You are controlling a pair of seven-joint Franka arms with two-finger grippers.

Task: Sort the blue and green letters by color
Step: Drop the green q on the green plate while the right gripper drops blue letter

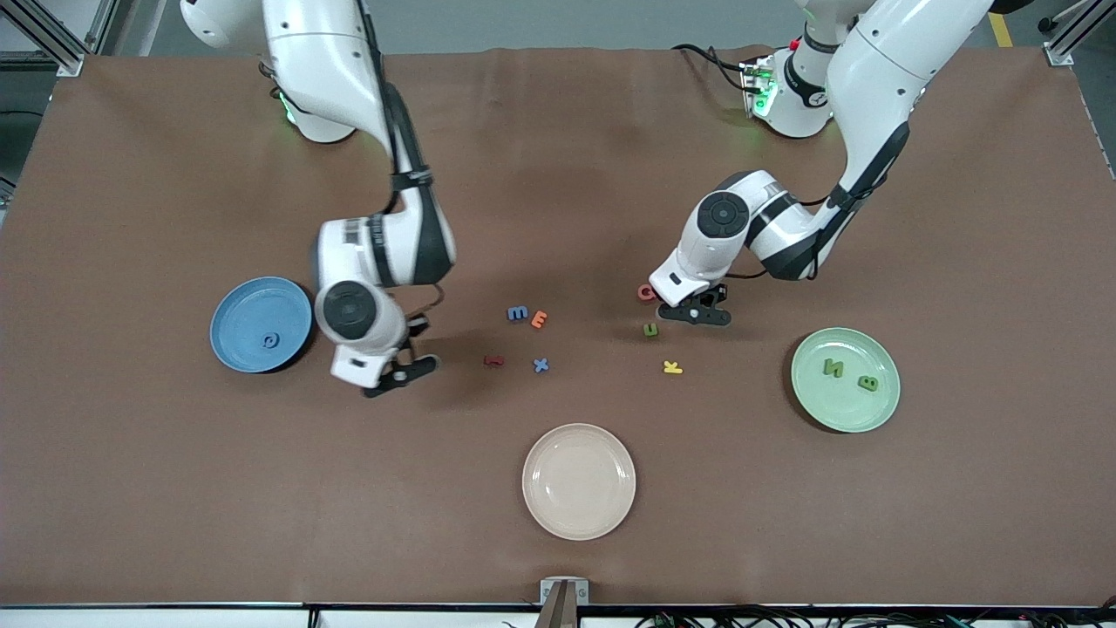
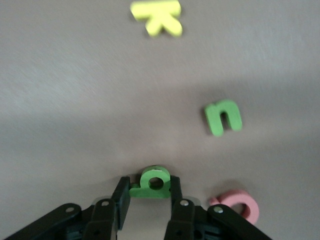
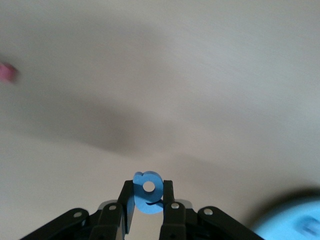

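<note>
Both tools are closed on small letters. Left tool (image 2: 148, 192) pinches a green looped letter (image 2: 152, 182) between its fingers, low over the tabletop (image 1: 558, 174) beside a pink ring-shaped letter (image 2: 237, 205), with a green U (image 2: 223, 117) close by and a yellow K (image 2: 159, 17) a little farther off toward the front camera. Right tool (image 3: 148, 200) clamps a blue looped letter (image 3: 147, 192), hanging over the tabletop just beside the blue plate (image 1: 261, 324).

Measured from the pink plate (image 1: 579, 481), which holds nothing and sits closest to the front camera: the blue plate lies toward the right arm's end and carries one blue letter (image 1: 269, 341); the green plate (image 1: 845, 379) lies toward the left arm's end and holds two green letters, an N (image 1: 833, 368) and a B (image 1: 867, 382).

Farther from the front camera than the pink plate, loose on the tabletop, lie a blue X (image 1: 541, 365), a dark red letter (image 1: 493, 359), a blue M (image 1: 518, 313) and an orange E (image 1: 540, 319).
</note>
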